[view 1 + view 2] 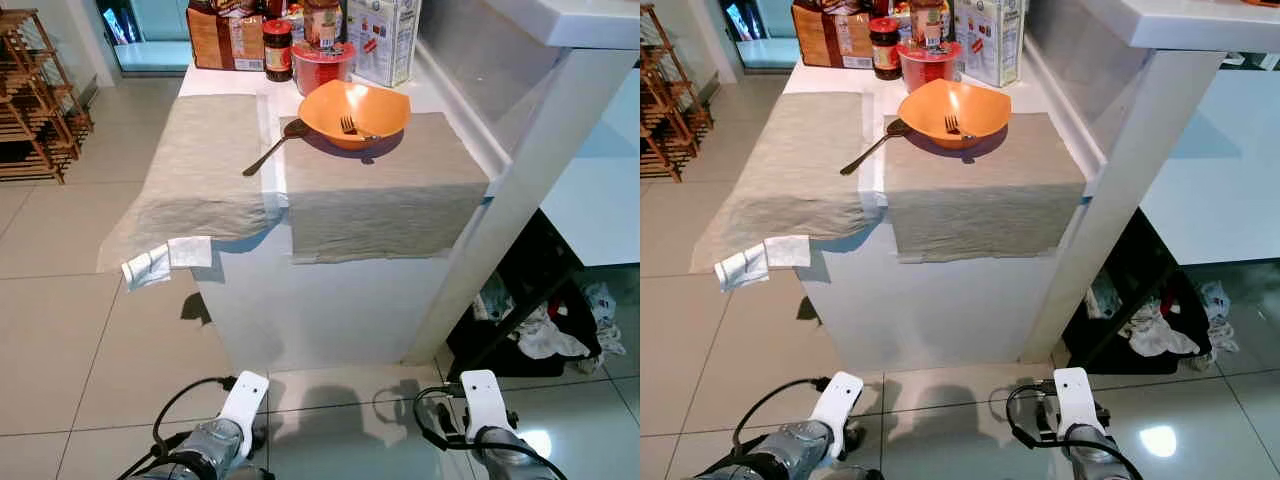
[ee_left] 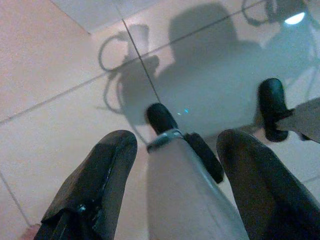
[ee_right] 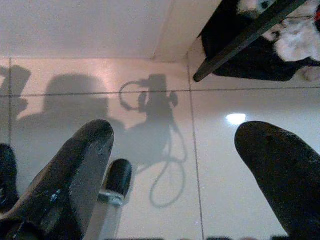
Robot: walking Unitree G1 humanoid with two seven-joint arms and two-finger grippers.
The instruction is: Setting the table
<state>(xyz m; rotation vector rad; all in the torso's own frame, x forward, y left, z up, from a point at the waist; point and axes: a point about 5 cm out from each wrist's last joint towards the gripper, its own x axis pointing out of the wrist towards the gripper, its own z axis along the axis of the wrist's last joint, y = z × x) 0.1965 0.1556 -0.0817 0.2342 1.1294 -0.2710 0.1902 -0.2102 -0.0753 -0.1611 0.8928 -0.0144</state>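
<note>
Two placemats, one bowl, fork, spoon

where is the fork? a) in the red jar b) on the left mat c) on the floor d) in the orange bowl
d: the fork lies inside the orange bowl, while the spoon lies beside the bowl, across the two mats.

Beige cloth placemats in front; round orange plastic bowl, jars and cartons crowd the back
</note>
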